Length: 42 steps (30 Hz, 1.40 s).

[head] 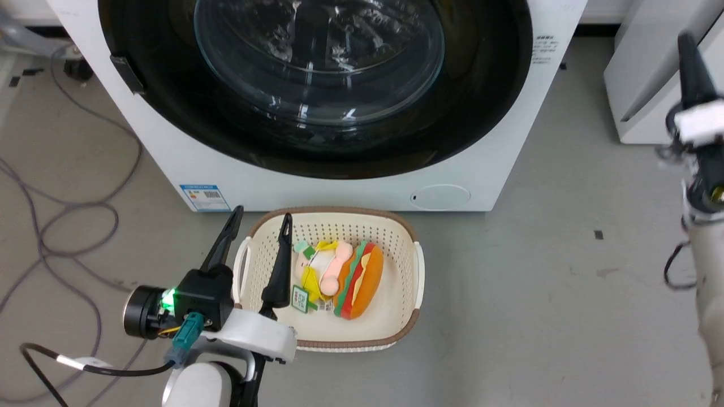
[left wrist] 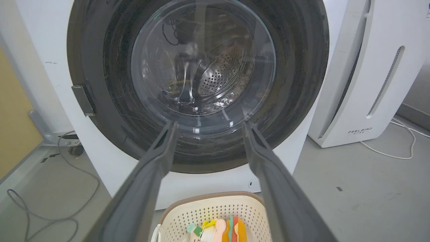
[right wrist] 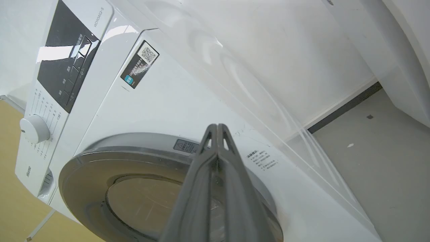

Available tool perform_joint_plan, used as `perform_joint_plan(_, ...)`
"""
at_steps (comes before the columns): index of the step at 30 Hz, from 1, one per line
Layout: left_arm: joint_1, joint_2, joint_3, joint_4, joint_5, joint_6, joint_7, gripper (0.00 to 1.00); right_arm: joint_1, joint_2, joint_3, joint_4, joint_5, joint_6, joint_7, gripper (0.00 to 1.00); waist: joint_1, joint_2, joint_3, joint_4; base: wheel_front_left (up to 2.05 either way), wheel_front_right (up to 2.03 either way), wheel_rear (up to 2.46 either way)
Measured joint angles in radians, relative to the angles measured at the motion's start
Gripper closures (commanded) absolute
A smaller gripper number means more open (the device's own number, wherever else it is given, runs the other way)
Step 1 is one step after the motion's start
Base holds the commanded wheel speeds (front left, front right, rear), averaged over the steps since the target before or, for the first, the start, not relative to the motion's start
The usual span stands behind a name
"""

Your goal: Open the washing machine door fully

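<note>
1. Nearest, at 7 o'clock in the head view: my left gripper (head: 263, 212). Its two fingers are spread wide apart and hold nothing. They point toward 12 o'clock.
2. At 12 o'clock, on the floor: one cream perforated basket (head: 419, 265) with a brown rim. Contents, counted: one hot-dog toy (head: 362, 280); one pale soft toy (head: 320, 267) with yellow and pink parts, touching the hot dog's 9 o'clock side; card tags (head: 300, 298) at their near end. My left fingers overlap the basket's 9 o'clock rim; I cannot tell whether they touch it.
3. Just beyond the basket, still at 12 o'clock: one washing machine (head: 350, 195). The basket stands between me and its front. Low on the front are one blue label (head: 205, 196) and one round hatch (head: 440, 196).
4. The washing machine door (head: 481, 113) lies closed against the front. One handle (head: 127, 73) sits at its 9 o'clock edge.
5. At 3 o'clock: my right gripper (head: 686, 39), fingers pressed together, nothing between them.
6. Surroundings: grey cables (head: 56, 226) at 9 o'clock; one white appliance (head: 650, 73) at 2 o'clock.
</note>
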Motion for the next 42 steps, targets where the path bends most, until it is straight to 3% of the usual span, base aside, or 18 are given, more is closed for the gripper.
perform_joint_plan(10, -0.042, 0.0, -0.026, -0.025, 0.0, -0.005, -0.021, 0.0, -0.301, -0.046, 0.132, 0.209, 0.023, 0.0, 0.125, 1.0, 0.0001, 0.0, 0.071, 0.014, 0.0, 0.0, 0.0)
perform_joint_plan(14, -0.06, 0.0, -0.032, -0.032, 0.0, -0.008, -0.028, 0.0, -0.404, -0.047, 0.197, 0.264, 0.023, 0.0, 0.216, 1.0, 0.0001, 0.0, 0.1, 0.021, 0.0, 0.0, 0.0)
perform_joint_plan(15, -0.074, 0.0, -0.035, -0.035, -0.002, -0.009, -0.034, 0.0, -0.47, -0.044, 0.242, 0.298, 0.023, 0.0, 0.291, 1.0, 0.0001, 0.0, 0.121, 0.026, 0.0, 0.0, 0.0)
perform_joint_plan(22, -0.098, 0.0, -0.052, -0.039, -0.012, -0.009, -0.046, 0.0, -0.578, -0.041, 0.314, 0.372, 0.045, 0.0, 0.419, 1.0, 0.0, 0.0, 0.164, 0.042, 0.0, 0.0, 0.0)
perform_joint_plan(42, -0.177, 0.0, -0.103, -0.053, -0.034, -0.006, -0.09, 0.0, -0.867, -0.014, 0.43, 0.574, 0.172, 0.0, 0.602, 1.0, 0.0, -0.0001, 0.29, 0.069, 0.0, 0.0, 0.0)
